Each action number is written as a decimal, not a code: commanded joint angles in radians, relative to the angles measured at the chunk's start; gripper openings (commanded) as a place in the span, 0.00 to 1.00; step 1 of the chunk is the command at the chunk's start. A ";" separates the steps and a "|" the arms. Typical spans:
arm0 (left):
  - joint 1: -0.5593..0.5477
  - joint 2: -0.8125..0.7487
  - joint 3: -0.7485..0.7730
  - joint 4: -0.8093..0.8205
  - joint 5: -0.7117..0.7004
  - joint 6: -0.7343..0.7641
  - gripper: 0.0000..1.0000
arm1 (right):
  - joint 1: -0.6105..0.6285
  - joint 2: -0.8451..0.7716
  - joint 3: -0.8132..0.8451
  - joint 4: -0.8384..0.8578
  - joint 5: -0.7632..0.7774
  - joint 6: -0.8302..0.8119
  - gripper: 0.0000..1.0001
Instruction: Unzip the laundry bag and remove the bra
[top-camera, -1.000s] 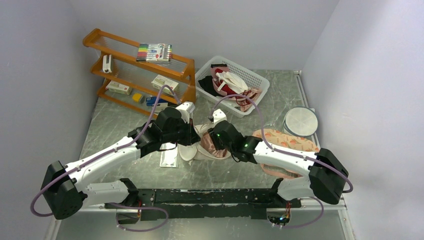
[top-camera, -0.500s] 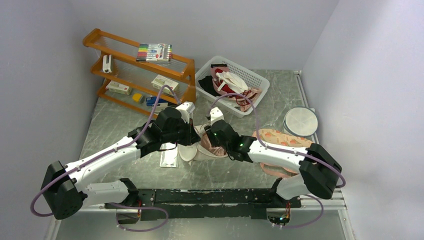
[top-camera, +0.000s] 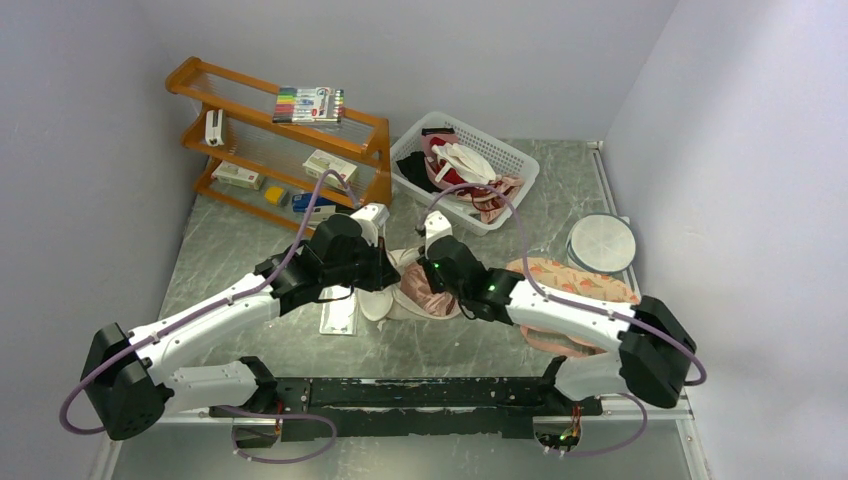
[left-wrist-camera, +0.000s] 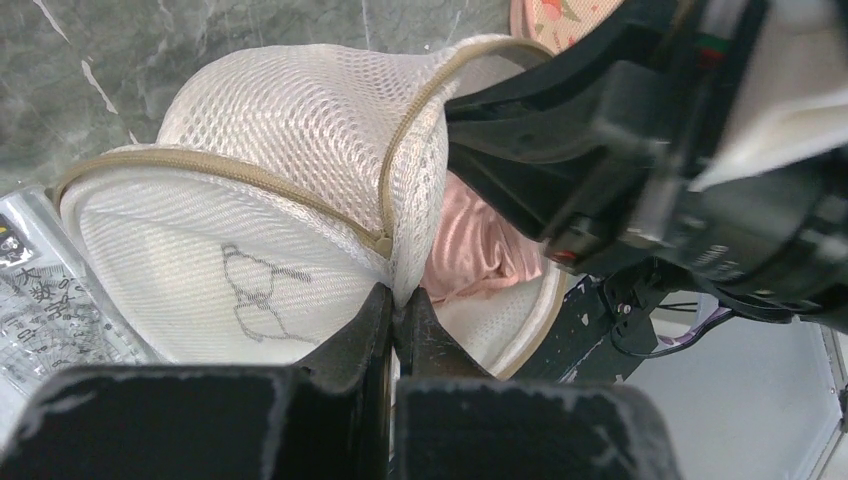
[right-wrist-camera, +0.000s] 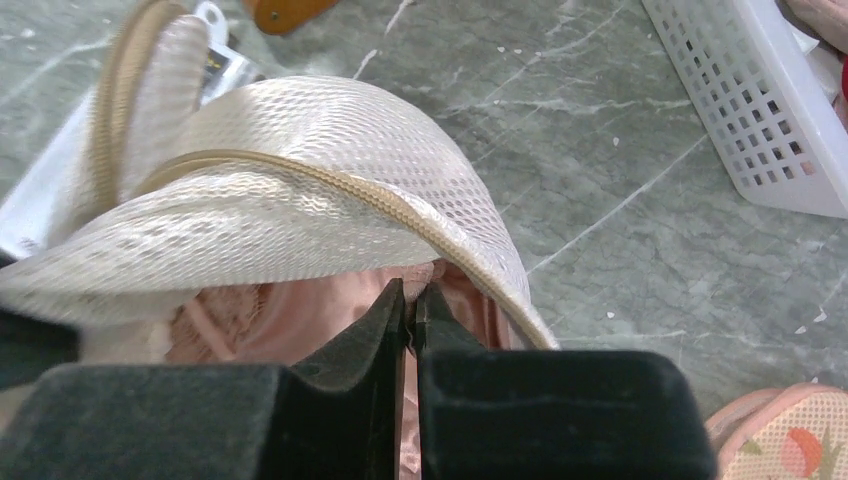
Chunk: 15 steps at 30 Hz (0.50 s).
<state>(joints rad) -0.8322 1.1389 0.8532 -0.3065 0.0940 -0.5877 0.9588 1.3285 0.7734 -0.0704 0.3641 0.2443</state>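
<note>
The cream-white mesh laundry bag (top-camera: 392, 290) lies at the table's middle, its beige zip open; it shows in the left wrist view (left-wrist-camera: 300, 140) and the right wrist view (right-wrist-camera: 300, 170). The pink satin bra (top-camera: 422, 288) shows in the opening, in the left wrist view (left-wrist-camera: 475, 250) and the right wrist view (right-wrist-camera: 300, 325). My left gripper (left-wrist-camera: 398, 300) is shut on the bag's mesh edge by the zip and holds the flap up. My right gripper (right-wrist-camera: 410, 295) is shut on a fold of the bra just under the bag's rim.
A white basket (top-camera: 522, 162) of clothes stands behind. A wooden rack (top-camera: 260, 130) with a marker pack stands back left. Peach fruit-patterned pads (top-camera: 575, 285) and a grey disc (top-camera: 602, 242) lie to the right. A printed plastic packet (top-camera: 338, 312) lies beside the bag.
My right gripper has barely moved and has just closed on the bra at the bag opening. The left arm has stayed in place.
</note>
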 joint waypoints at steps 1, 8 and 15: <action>-0.001 -0.021 -0.008 0.023 -0.023 -0.002 0.07 | 0.003 -0.094 0.024 -0.111 -0.063 0.060 0.01; 0.001 -0.010 -0.012 0.029 -0.023 0.004 0.07 | 0.003 -0.234 0.041 -0.195 -0.148 0.127 0.00; 0.003 0.004 -0.010 0.028 -0.009 0.009 0.07 | 0.003 -0.384 0.097 -0.175 -0.183 0.130 0.00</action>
<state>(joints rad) -0.8322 1.1385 0.8417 -0.3035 0.0891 -0.5877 0.9588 1.0153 0.8104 -0.2634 0.2157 0.3618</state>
